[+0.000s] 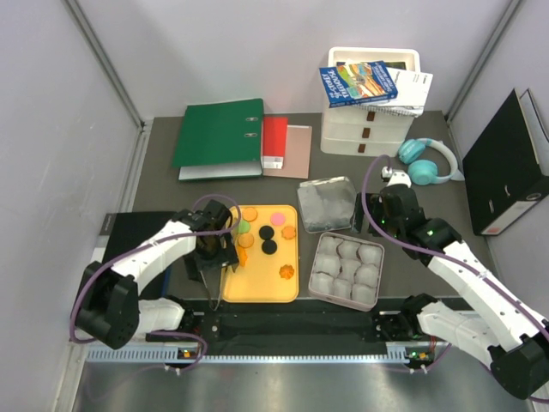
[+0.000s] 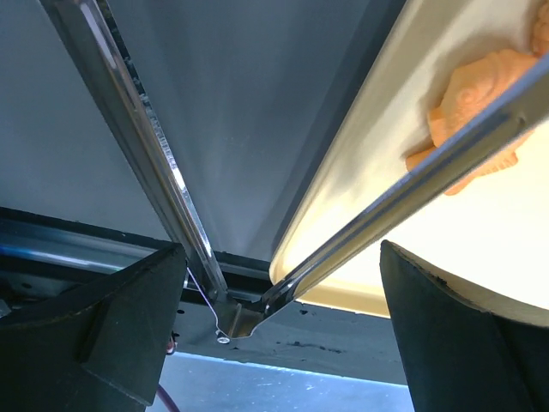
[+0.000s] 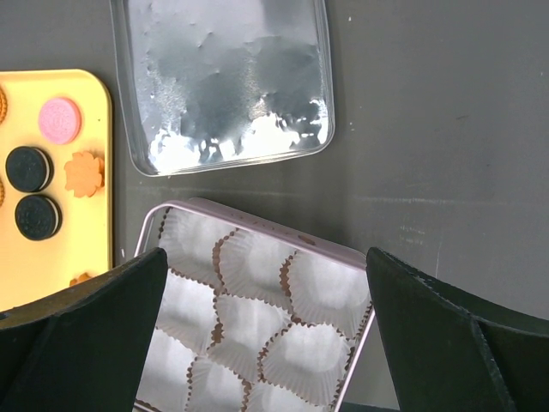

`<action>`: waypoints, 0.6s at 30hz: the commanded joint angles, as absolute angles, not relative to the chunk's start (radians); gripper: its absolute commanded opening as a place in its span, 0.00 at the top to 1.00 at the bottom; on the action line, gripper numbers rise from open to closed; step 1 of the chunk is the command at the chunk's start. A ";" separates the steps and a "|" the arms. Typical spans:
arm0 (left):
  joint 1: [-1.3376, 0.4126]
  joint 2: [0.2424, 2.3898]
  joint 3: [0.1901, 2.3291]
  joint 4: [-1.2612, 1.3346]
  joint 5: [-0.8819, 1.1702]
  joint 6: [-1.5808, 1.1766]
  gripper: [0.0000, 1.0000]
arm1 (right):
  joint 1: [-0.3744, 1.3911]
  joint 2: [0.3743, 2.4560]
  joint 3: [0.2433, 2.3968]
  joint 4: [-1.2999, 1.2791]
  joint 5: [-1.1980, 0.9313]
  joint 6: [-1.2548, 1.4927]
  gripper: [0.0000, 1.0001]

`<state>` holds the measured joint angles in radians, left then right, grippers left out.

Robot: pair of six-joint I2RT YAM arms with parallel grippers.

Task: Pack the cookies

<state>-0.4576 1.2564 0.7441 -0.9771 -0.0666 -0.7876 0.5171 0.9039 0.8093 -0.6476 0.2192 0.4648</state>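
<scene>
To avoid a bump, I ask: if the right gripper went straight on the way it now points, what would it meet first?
Probably the white paper cups in the pink-rimmed box, which lie between the fingers of the open right gripper in its wrist view; depth is unclear.

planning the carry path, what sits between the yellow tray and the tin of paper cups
Only a bare strip of dark table separates the yellow tray from the tin; top and right wrist views show it.

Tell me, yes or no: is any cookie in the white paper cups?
No: the white crinkled paper cups all show empty; the small disc cookies lie on the yellow rectangular tray.
</scene>
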 commanded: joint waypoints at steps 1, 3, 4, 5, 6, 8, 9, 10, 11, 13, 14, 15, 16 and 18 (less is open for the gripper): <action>-0.469 1.272 0.723 -0.943 -0.064 -0.822 0.01 | 0.528 0.893 0.801 -0.626 0.227 0.460 0.01; -0.469 1.273 0.724 -0.943 -0.069 -0.830 0.01 | 0.528 0.894 0.798 -0.623 0.225 0.460 0.01; -0.469 1.272 0.727 -0.951 -0.074 -0.831 0.01 | 0.528 0.896 0.796 -0.620 0.225 0.459 0.01; -0.469 1.269 0.732 -0.957 -0.077 -0.834 0.01 | 0.526 0.897 0.796 -0.615 0.225 0.459 0.01; -0.469 1.261 0.742 -0.965 -0.075 -0.833 0.01 | 0.526 0.900 0.796 -0.617 0.227 0.457 0.01; -0.469 1.250 0.758 -0.995 -0.087 -0.828 0.01 | 0.528 0.905 0.796 -0.612 0.225 0.457 0.01; -0.469 1.246 0.770 -1.003 -0.089 -0.828 0.01 | 0.528 0.908 0.795 -0.609 0.224 0.457 0.01; -0.469 1.244 0.773 -1.009 -0.087 -0.824 0.01 | 0.528 0.911 0.793 -0.607 0.222 0.457 0.01; -0.469 1.247 0.775 -1.014 -0.086 -0.822 0.01 | 0.528 0.914 0.790 -0.601 0.222 0.457 0.01; -0.469 1.252 0.772 -1.012 -0.089 -0.822 0.01 | 0.526 0.925 0.790 -0.591 0.215 0.459 0.01; -0.469 1.255 0.772 -1.015 -0.094 -0.828 0.01 | 0.528 0.930 0.792 -0.588 0.213 0.459 0.01; -0.469 1.252 0.781 -1.031 -0.103 -0.833 0.01 | 0.528 0.934 0.795 -0.589 0.210 0.460 0.01; -0.469 1.246 0.790 -1.041 -0.110 -0.838 0.01 | 0.528 0.940 0.796 -0.589 0.210 0.460 0.01; -0.469 1.214 0.816 -1.069 -0.132 -0.838 0.01 | 0.526 0.943 0.801 -0.588 0.212 0.457 0.01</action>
<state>-0.4656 1.2655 0.7494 -1.0035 -0.0795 -0.8181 0.5171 0.9352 0.7918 -0.6262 0.2150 0.4648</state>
